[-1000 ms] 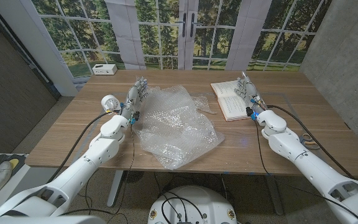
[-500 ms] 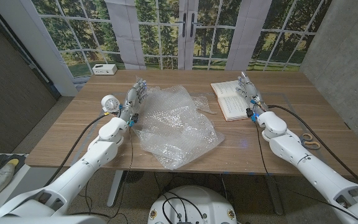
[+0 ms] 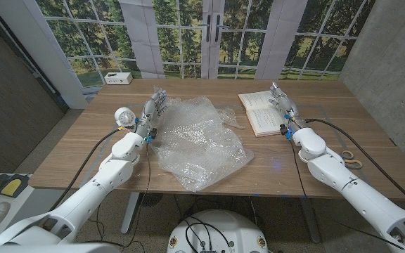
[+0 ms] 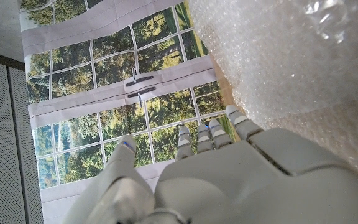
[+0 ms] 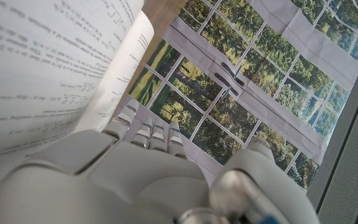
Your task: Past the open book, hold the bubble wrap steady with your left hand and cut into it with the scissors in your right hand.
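Surface (image 3: pixel 83 151) of wood, bearing bubble wrap (image 3: pixel 199 140) crumpled at centre, open book (image 3: pixel 262 112) to the right of it, scissors (image 3: pixel 350 159) lying far right by the edge. Opening step, judging by the layout: nothing grasped. Left hand (image 3: pixel 153 112) at the wrap's left edge, right hand (image 3: pixel 283 105) at the book, fingers spread and empty on both. Next: reach the right hand over to the scissors. Book's print too small to read.

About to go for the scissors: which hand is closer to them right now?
Right. The right hand stands at the open book, with the scissors lying nearer the robot beside its forearm. The left hand is across the bubble wrap.
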You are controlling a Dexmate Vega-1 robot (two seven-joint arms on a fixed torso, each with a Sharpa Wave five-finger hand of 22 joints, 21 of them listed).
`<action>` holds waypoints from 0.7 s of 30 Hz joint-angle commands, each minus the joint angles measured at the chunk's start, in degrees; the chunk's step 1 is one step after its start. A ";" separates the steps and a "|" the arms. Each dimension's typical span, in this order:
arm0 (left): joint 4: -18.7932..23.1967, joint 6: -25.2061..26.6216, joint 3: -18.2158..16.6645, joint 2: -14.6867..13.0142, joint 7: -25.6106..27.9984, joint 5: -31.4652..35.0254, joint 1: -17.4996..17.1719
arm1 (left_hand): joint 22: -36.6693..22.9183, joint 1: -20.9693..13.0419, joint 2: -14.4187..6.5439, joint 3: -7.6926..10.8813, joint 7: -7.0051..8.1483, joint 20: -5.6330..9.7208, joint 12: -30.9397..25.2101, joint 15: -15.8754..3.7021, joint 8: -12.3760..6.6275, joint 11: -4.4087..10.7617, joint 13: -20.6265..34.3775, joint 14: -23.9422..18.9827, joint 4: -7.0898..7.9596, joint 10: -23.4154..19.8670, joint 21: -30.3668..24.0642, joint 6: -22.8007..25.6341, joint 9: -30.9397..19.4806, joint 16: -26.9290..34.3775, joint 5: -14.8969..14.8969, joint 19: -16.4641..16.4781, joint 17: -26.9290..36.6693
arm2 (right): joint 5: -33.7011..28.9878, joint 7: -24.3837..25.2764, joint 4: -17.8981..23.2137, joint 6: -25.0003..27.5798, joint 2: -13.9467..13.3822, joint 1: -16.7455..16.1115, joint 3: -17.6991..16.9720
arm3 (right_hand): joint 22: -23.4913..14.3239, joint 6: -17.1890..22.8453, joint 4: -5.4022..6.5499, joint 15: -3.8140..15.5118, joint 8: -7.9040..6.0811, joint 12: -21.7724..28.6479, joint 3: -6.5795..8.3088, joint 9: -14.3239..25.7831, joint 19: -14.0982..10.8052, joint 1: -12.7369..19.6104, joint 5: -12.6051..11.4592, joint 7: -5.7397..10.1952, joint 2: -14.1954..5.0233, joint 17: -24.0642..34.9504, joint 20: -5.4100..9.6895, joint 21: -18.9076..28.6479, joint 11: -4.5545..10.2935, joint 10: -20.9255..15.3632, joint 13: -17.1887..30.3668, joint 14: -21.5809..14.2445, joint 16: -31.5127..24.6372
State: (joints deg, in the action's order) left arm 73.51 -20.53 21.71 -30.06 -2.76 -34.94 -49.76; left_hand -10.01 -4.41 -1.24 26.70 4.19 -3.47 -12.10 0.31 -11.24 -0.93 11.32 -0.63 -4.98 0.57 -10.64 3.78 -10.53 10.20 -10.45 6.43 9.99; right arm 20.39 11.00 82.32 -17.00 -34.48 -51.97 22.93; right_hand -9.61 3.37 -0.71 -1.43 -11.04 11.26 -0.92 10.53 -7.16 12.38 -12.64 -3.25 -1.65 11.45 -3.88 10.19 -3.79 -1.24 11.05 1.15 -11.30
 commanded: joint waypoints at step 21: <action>0.02 -3.30 1.07 -0.06 0.06 3.09 -0.31 | -0.06 -0.54 -0.03 0.13 -0.03 0.60 -0.24 0.25 0.22 -0.58 0.17 0.37 -0.48 -0.39 -0.48 0.00 -0.19 0.31 0.01 0.49 0.32 | -19.08 7.85 9.11 6.63 -8.82 -2.60 0.52 | -0.10 0.77 -0.87 0.40 -0.37 0.53 0.24 0.18 0.18 1.34 0.21 0.30 -0.31 -0.04 -0.07 0.43 0.26 -0.76 0.10 1.19 -0.06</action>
State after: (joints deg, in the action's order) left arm 74.00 -22.57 22.27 -29.98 -2.02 -32.92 -50.33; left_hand -9.86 -4.40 -1.24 26.69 4.19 -2.85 -12.10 0.31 -11.24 -1.13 11.31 -0.63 -4.98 0.37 -11.03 3.78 -10.53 10.20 -10.45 7.05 9.99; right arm 7.14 17.17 88.42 -13.22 -40.93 -54.29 22.75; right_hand -9.61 3.59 -1.18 -1.32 -11.04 11.48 -0.91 10.53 -7.17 13.43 -12.64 -3.03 -1.63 11.46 -3.89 10.42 -3.57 -1.45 11.05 2.28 -11.30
